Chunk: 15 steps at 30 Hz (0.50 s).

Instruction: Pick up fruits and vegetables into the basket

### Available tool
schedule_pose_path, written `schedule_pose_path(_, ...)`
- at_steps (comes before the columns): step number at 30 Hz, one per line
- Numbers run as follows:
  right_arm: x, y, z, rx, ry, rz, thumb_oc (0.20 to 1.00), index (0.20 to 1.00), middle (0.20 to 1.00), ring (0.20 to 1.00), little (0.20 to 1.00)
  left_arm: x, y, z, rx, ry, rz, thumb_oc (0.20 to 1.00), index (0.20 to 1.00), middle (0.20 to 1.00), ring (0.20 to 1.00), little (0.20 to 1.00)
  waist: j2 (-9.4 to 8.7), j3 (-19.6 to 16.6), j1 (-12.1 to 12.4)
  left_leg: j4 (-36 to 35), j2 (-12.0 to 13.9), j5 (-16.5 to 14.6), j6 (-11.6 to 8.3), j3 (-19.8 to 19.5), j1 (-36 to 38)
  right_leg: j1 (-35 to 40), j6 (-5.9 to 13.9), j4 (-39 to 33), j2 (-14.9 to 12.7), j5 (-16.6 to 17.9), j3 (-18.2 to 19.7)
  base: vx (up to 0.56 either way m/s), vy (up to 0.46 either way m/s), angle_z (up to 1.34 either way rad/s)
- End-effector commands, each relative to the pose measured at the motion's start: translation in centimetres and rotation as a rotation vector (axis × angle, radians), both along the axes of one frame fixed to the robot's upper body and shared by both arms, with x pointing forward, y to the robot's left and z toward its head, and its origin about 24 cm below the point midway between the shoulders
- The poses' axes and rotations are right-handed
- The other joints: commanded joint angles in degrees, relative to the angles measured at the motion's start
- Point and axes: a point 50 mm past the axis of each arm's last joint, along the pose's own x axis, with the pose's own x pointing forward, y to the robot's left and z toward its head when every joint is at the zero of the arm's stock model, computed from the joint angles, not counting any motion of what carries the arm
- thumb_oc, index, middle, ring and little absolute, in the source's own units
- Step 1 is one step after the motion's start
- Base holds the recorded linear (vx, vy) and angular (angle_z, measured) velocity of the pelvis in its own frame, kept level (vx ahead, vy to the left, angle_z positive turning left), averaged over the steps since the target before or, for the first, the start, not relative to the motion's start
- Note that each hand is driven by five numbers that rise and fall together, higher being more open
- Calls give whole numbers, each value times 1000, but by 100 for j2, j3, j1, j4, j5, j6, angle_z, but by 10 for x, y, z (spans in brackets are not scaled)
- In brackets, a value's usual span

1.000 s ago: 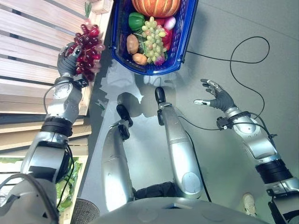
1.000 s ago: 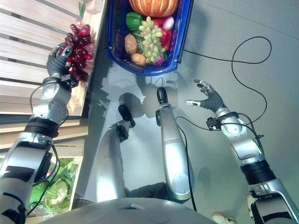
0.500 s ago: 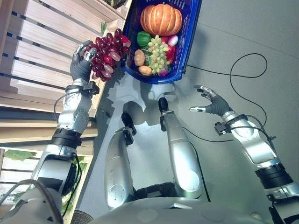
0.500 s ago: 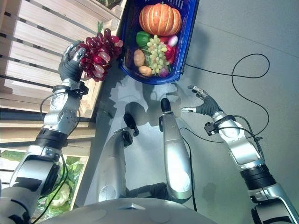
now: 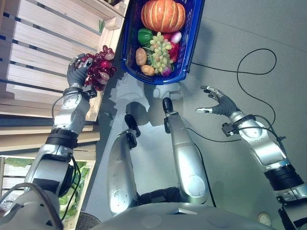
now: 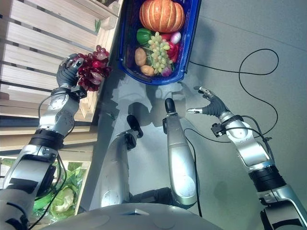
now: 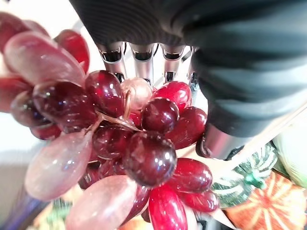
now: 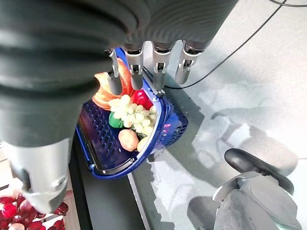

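A bunch of red grapes (image 5: 99,71) hangs in the air beside the wooden shelf's edge, left of the blue basket (image 5: 194,33). My left hand (image 5: 75,73) is shut on the bunch, and its fingers (image 7: 139,52) curl behind the grapes (image 7: 139,143). The basket stands on the grey floor and holds an orange pumpkin (image 5: 162,14), a green pepper (image 5: 144,36), green grapes (image 5: 160,47), a potato (image 5: 140,56) and other produce. My right hand (image 5: 219,101) hovers open over the floor to the right of the basket (image 8: 168,120).
A slatted wooden shelf (image 5: 43,52) runs along the left, its corner close to the basket's left wall. Leafy greens (image 6: 62,201) lie in a crate at the lower left. A striped squash (image 7: 240,182) and an orange pumpkin (image 7: 273,203) show past my left hand.
My left hand swung the red grapes toward the basket's left rim, then dropped back down and left a little. The right hand has hardly moved.
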Motion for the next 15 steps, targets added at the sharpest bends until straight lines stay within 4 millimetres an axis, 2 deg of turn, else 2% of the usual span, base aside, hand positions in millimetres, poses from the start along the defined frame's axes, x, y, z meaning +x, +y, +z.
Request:
schedule_pose_path(1,-5,2,5,37,-38,23,1000,1000,1000,1000,1000,-7,-8,6,-152,-138,-79,200,200,200,200,200,-74,-256,0,-41,-222,-395,412,388,115,280,49,72,314,-598,-243,0,0,0)
schedule_pose_path(10,-12,7,-1,27,-17,-3,1000,1000,1000,1000,1000,-18,-32,16,-319,-270,-228,200,200,200,200,200,-63,-256,77,-159,-270,-368,429,324,298,478,37,-17,303,-606,-275,0,0,0)
schedule_pose_path(15,-11,6,-5,-53,-50,-50,1000,1000,1000,1000,1000,-30,-50,24,-417,-377,-340,200,200,200,200,200,-16,-256,149,-263,-327,-359,442,293,484,670,44,-121,241,-589,-329,0,0,0)
